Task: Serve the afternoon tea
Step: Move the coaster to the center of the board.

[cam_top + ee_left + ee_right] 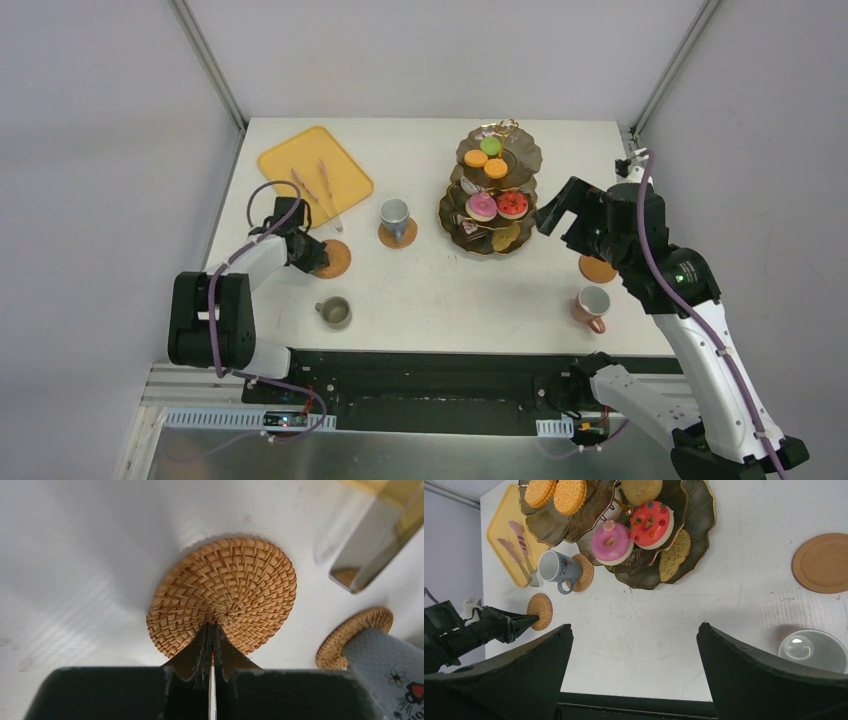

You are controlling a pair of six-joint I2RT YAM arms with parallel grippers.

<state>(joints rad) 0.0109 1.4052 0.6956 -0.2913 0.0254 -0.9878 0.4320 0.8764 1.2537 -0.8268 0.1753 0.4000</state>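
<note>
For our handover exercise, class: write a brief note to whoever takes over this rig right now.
Left hand: shut, tips over the middle of a bare woven coaster.
Right hand: open, empty, near the tiered stand.
Done: stand loaded; grey-blue mug on its coaster.
Left to do: olive mug and pink mug stand on bare table; smooth coaster near pink mug unused.

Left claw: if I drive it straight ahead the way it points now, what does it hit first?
The empty woven coaster. The shut left claw has its tips over the coaster's middle, maybe touching; depth is unclear. Past it, only bare table shows.
</note>
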